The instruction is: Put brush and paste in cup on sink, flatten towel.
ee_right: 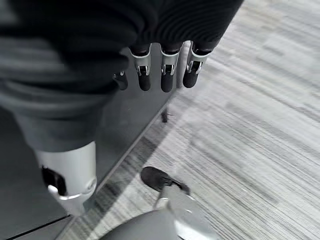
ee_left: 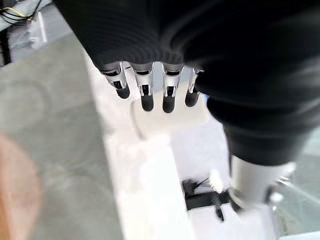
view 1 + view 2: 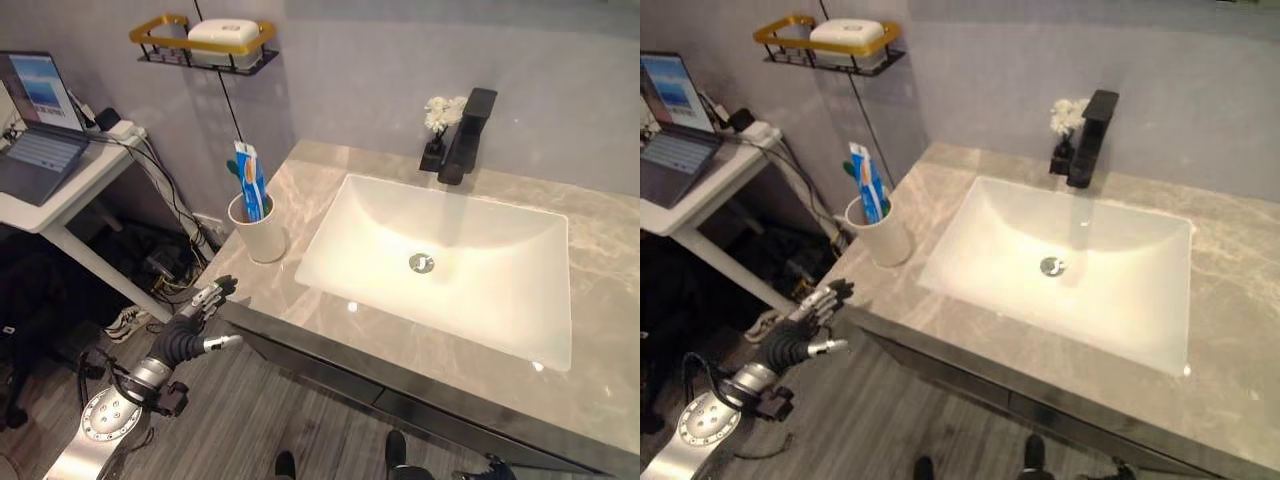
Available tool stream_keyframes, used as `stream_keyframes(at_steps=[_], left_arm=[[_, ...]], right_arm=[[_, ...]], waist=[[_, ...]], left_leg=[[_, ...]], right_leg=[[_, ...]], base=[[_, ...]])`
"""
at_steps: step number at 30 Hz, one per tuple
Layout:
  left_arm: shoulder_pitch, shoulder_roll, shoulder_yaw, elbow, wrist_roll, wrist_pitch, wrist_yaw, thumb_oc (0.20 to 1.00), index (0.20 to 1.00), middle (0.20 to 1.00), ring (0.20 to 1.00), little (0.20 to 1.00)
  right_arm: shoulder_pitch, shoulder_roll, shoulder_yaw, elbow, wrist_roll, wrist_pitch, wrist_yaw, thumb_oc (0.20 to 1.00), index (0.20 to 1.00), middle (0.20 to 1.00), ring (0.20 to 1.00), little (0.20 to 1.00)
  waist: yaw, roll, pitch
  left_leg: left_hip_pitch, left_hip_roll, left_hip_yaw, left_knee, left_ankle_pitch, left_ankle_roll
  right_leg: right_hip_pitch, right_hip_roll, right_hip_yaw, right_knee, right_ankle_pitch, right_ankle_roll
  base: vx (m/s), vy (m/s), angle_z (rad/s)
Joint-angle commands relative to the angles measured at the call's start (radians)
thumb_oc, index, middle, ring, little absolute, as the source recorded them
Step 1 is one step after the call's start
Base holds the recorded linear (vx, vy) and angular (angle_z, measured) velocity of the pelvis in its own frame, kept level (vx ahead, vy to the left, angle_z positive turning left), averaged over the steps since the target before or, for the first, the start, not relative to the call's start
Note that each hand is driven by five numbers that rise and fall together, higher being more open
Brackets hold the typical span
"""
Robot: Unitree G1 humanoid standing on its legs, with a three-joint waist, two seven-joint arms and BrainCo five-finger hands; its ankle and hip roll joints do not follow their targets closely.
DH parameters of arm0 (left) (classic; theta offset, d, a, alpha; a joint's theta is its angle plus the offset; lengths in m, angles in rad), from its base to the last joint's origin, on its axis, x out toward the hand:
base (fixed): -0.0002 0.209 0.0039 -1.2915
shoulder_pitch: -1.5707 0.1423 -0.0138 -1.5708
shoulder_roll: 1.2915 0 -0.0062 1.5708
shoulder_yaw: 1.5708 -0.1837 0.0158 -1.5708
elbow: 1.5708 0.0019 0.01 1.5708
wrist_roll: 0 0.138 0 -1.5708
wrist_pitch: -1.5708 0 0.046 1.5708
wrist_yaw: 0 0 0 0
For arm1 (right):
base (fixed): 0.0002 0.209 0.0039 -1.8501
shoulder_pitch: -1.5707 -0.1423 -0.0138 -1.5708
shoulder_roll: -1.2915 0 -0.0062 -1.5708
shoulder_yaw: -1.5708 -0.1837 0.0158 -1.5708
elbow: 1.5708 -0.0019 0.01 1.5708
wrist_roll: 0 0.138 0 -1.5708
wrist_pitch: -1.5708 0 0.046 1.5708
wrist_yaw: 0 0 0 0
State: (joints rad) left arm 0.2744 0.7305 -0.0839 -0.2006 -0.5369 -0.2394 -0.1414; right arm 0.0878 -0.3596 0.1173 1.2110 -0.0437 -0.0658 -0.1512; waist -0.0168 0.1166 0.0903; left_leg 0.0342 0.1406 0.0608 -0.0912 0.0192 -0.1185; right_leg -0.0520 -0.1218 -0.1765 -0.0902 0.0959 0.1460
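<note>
The brush [image 3: 238, 168] and the paste [image 3: 252, 184] already stand upright together in the white cup [image 3: 257, 233], green handle tucked just behind the blue tube. The cup sits on the grey marbled bench [image 3: 290, 300], beyond the left hand [image 3: 196, 309] and a little to its right, between that hand and the white sink [image 3: 440, 265]. So the first part of the task looks done. No towel can be made out on the bench or in the sink, so the flattening seems to be what is left, and where the towel lies cannot be told.

The left hand hangs just off the bench's front edge, near the cup but apart from it, fingers relaxed and nearly straight, holding nothing. The right hand [image 1: 162, 70] points down toward the wooden floor [image 1: 260, 125] beside the dark cabinet front [image 1: 125, 120], fingers loose and straight, empty as well
</note>
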Motion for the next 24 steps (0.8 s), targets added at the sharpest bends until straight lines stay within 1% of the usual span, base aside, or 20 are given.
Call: stream_keyframes(at_steps=[1, 4, 7, 9, 10, 11, 12, 13, 14, 15, 16, 17, 18, 19, 22, 24], left_arm=[[-0.02, 0.025, 0.06, -0.061, -0.041, -0.026, -0.002, 0.2, 0.2, 0.2, 0.2, 0.2], [-0.03, 0.013, 0.084, -0.068, -0.027, -0.033, 0.022, 0.2, 0.2, 0.2, 0.2, 0.2], [-0.031, 0.006, 0.1, -0.067, -0.022, -0.042, 0.038, 0.2, 0.2, 0.2, 0.2, 0.2], [-0.03, 0.005, 0.115, -0.059, -0.013, -0.048, 0.047, 0.2, 0.2, 0.2, 0.2, 0.2], [-0.034, 0.006, 0.123, -0.043, -0.004, -0.059, 0.066, 0.2, 0.2, 0.2, 0.2, 0.2], [-0.034, 0.006, 0.123, -0.042, -0.004, -0.059, 0.066, 0.2, 0.2, 0.2, 0.2, 0.2], [-0.04, 0.014, 0.127, -0.04, 0.007, -0.066, 0.079, 0.2, 0.2, 0.2, 0.2, 0.2], [-0.058, 0.012, 0.13, -0.026, 0.008, -0.073, 0.1, 0.2, 0.2, 0.2, 0.2, 0.2], [-0.059, 0.012, 0.129, -0.025, 0.008, -0.074, 0.1, 0.2, 0.2, 0.2, 0.2, 0.2], [-0.087, 0.007, 0.123, -0.014, 0.036, -0.083, 0.133, 0.2, 0.2, 0.2, 0.2, 0.2], [-0.097, 0.014, 0.119, -0.019, 0.068, -0.089, 0.145, 0.2, 0.2, 0.2, 0.2, 0.2], [-0.098, 0.013, 0.119, -0.019, 0.07, -0.089, 0.146, 0.2, 0.2, 0.2, 0.2, 0.2], [-0.123, 0.022, 0.107, -0.023, 0.091, -0.104, 0.154, 0.2, 0.2, 0.2, 0.2, 0.2], [-0.137, 0.018, 0.101, -0.018, 0.085, -0.103, 0.159, 0.2, 0.2, 0.2, 0.2, 0.2], [-0.174, 0.021, 0.094, -0.009, 0.127, -0.115, 0.186, 0.2, 0.2, 0.2, 0.2, 0.2], [-0.184, 0.018, 0.088, -0.008, 0.129, -0.12, 0.189, 0.2, 0.2, 0.2, 0.2, 0.2]], right_arm=[[-0.012, 0.037, 0.019, 0.004, 0.01, -0.002, -0.011, 1.0, 1.0, 1.0, 1.0, 1.0], [-0.008, 0.039, 0.029, -0.004, 0.003, -0.001, -0.013, 1.0, 1.0, 1.0, 1.0, 1.0], [-0.01, 0.041, 0.032, -0.01, 0.006, -0.003, -0.017, 1.0, 1.0, 1.0, 1.0, 1.0], [-0.008, 0.034, 0.036, -0.049, 0.014, -0.015, -0.019, 1.0, 1.0, 1.0, 1.0, 1.0], [-0.002, 0.017, 0.04, -0.124, 0.009, -0.033, -0.035, 1.0, 1.0, 1.0, 1.0, 1.0], [-0.002, 0.017, 0.04, -0.124, 0.009, -0.033, -0.035, 1.0, 1.0, 1.0, 1.0, 1.0], [-0.002, 0.001, 0.072, -0.162, -0.043, -0.032, -0.048, 1.0, 1.0, 1.0, 1.0, 1.0], [-0.014, -0.029, 0.117, -0.223, -0.132, -0.036, -0.071, 1.0, 1.0, 1.0, 1.0, 1.0], [-0.015, -0.029, 0.117, -0.223, -0.132, -0.035, -0.071, 1.0, 1.0, 1.0, 1.0, 1.0], [-0.033, -0.032, 0.129, -0.217, -0.139, -0.032, -0.079, 1.0, 1.0, 1.0, 1.0, 1.0], [-0.038, -0.032, 0.141, -0.214, -0.147, -0.032, -0.076, 1.0, 1.0, 1.0, 1.0, 1.0], [-0.039, -0.032, 0.141, -0.213, -0.147, -0.033, -0.076, 1.0, 1.0, 1.0, 1.0, 1.0], [-0.056, -0.039, 0.163, -0.224, -0.147, -0.037, -0.075, 1.0, 1.0, 1.0, 1.0, 1.0], [-0.065, -0.04, 0.17, -0.227, -0.144, -0.039, -0.075, 1.0, 1.0, 1.0, 1.0, 1.0], [-0.074, -0.044, 0.151, -0.251, -0.098, -0.055, -0.088, 1.0, 1.0, 1.0, 1.0, 1.0], [-0.08, -0.048, 0.152, -0.253, -0.097, -0.055, -0.091, 1.0, 1.0, 1.0, 1.0, 1.0]], waist=[[-0.012, -0.073, -0.005], [-0.017, -0.056, -0.006], [-0.02, -0.049, -0.004], [-0.025, -0.041, 0.001], [-0.032, -0.033, 0.01], [-0.032, -0.033, 0.009], [-0.034, -0.028, 0.014], [-0.039, -0.02, 0.03], [-0.038, -0.019, 0.028], [-0.042, -0.012, 0.043], [-0.044, -0.009, 0.05], [-0.043, -0.009, 0.048], [-0.044, -0.006, 0.06], [-0.044, -0.004, 0.067], [-0.05, 0.001, 0.076], [-0.048, 0.002, 0.078]], left_leg=[[0.021, -0.115, 0.027, 0.067, -0.087, 0.071], [0.021, -0.113, 0.031, 0.048, -0.077, 0.069], [0.018, -0.113, 0.035, 0.035, -0.07, 0.068], [0.008, -0.113, 0.039, 0.021, -0.057, 0.065], [-0.008, -0.116, 0.046, 0.011, -0.046, 0.062], [-0.009, -0.116, 0.046, 0.011, -0.046, 0.062], [-0.02, -0.116, 0.049, 0.008, -0.04, 0.059], [-0.046, -0.118, 0.05, 0.004, -0.031, 0.056], [-0.049, -0.118, 0.05, 0.005, -0.031, 0.056], [-0.084, -0.119, 0.05, 0.004, -0.019, 0.051], [-0.097, -0.119, 0.051, 0.004, -0.016, 0.049], [-0.1, -0.12, 0.052, 0.004, -0.015, 0.049], [-0.145, -0.122, 0.063, 0.004, -0.005, 0.042], [-0.159, -0.121, 0.067, 0.004, 0.001, 0.039], [-0.192, -0.118, 0.076, 0.004, 0.007, 0.033], [-0.199, -0.117, 0.081, 0.004, 0.007, 0.033]], right_leg=[[-0.052, -0.05, 0.028, 0.064, 0.0, 0.016], [-0.054, -0.042, 0.032, 0.051, -0.005, 0.013], [-0.063, -0.039, 0.038, 0.048, -0.004, 0.012], [-0.079, -0.039, 0.047, 0.045, -0.001, 0.011], [-0.101, -0.039, 0.057, 0.042, 0.004, 0.011], [-0.102, -0.039, 0.058, 0.042, 0.004, 0.011], [-0.114, -0.039, 0.06, 0.041, 0.007, 0.012], [-0.14, -0.039, 0.068, 0.039, 0.012, 0.011], [-0.143, -0.04, 0.068, 0.04, 0.012, 0.011], [-0.168, -0.043, 0.071, 0.028, 0.025, 0.011], [-0.176, -0.045, 0.074, 0.016, 0.032, 0.011], [-0.179, -0.045, 0.075, 0.016, 0.033, 0.011], [-0.223, -0.049, 0.092, 0.003, 0.047, 0.016], [-0.237, -0.052, 0.094, 0.003, 0.051, 0.017], [-0.274, -0.052, 0.112, 0.003, 0.058, 0.019], [-0.281, -0.05, 0.117, 0.003, 0.059, 0.019]], base=[[0.07, -0.043, 0.02], [0.07, -0.037, -0.01], [0.03, -0.007, -0.08], [-0.01, 0.01, -0.05], [-0.02, 0.018, -0.13], [-0.03, 0.017, -0.19], [-0.05, 0.0, -0.23], [-0.05, 0.0, -0.14], [-0.09, -0.012, -0.09], [-0.06, -0.01, -0.02], [-0.06, -0.01, -0.02], [-0.05, 0.001, 0.01], [-0.05, -0.006, -0.06], [-0.05, -0.015, -0.14], [0.0, -0.02, -0.14], [0.01, -0.008, -0.14]])
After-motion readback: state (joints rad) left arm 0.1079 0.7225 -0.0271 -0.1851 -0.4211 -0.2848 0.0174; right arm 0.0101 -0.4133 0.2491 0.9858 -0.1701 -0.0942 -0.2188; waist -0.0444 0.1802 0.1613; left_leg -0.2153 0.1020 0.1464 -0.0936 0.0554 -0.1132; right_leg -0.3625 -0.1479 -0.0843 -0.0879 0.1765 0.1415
